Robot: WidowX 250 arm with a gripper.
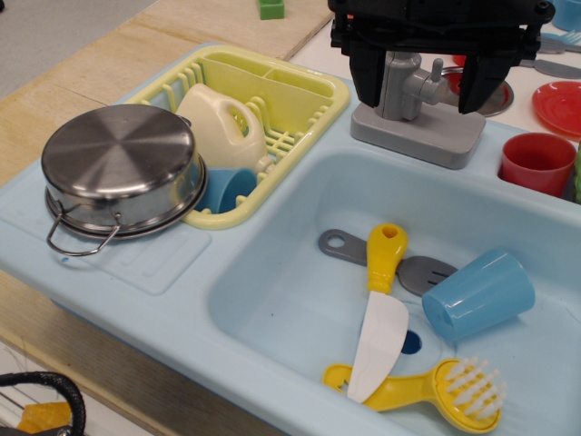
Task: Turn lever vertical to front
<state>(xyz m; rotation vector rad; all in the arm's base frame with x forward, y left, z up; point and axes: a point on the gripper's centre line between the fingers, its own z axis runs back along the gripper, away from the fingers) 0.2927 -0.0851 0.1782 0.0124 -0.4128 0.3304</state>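
Observation:
The grey toy tap column (pixel 399 86) stands on its flat grey base (pixel 413 134) at the sink's back rim. Its short grey lever (pixel 435 76) juts from the column toward the right, with its tip pointing up. My black gripper (pixel 424 98) hangs over the tap from above, open. Its left finger (pixel 368 77) is left of the column and its right finger (pixel 479 86) is right of the lever, so both lie between the fingers. I cannot tell whether either finger touches them.
The light blue sink (pixel 272 300) holds a grey spatula (pixel 340 245), a yellow-handled knife (pixel 381 318), a tipped blue cup (pixel 477 295) and a yellow brush (pixel 436 386). A yellow dish rack (pixel 313 104) and a steel pot (pixel 123 168) stand left. A red cup (pixel 537 163) and a red plate (pixel 558 107) are right.

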